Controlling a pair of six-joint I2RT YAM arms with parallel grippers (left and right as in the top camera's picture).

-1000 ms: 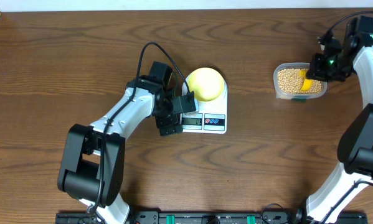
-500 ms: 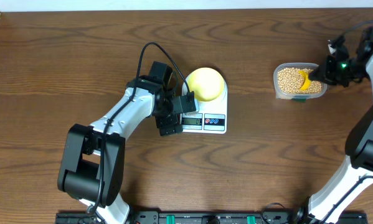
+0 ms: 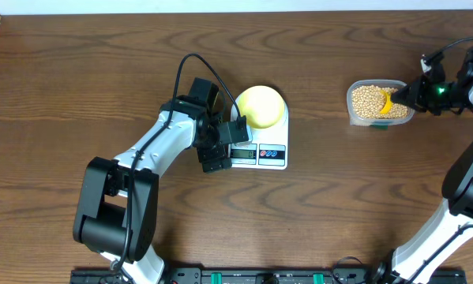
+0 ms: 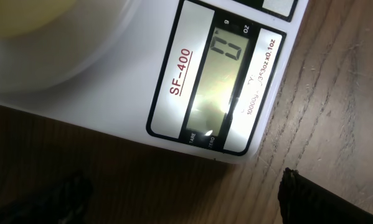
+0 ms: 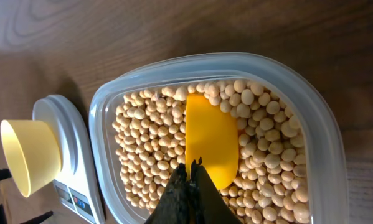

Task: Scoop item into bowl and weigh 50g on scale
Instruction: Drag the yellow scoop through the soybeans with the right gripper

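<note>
The pale-yellow bowl (image 3: pixel 260 106) stands empty on the white scale (image 3: pixel 272 155). The scale's lit display (image 4: pixel 226 87) shows a single zero. My left gripper (image 3: pixel 220 147) is open at the scale's front left corner, its fingers (image 4: pixel 180 202) apart over bare wood. The beans (image 3: pixel 366 101) fill a clear tub (image 3: pixel 381 122) at the right. My right gripper (image 3: pixel 410 95) is shut on the handle of a yellow scoop (image 5: pixel 211 143), whose blade lies on the beans (image 5: pixel 142 149). The right wrist view also shows the bowl (image 5: pixel 27 155) and scale (image 5: pixel 68 137).
The tub's rim (image 5: pixel 323 143) surrounds the scoop. A black cable (image 3: pixel 190 63) loops over the left arm beside the bowl. Brown wooden table (image 3: pixel 339 205) lies between scale and tub.
My right gripper has drawn back to the right, to the tub's right edge, with the scoop still in the beans. The left arm, bowl and scale have not moved.
</note>
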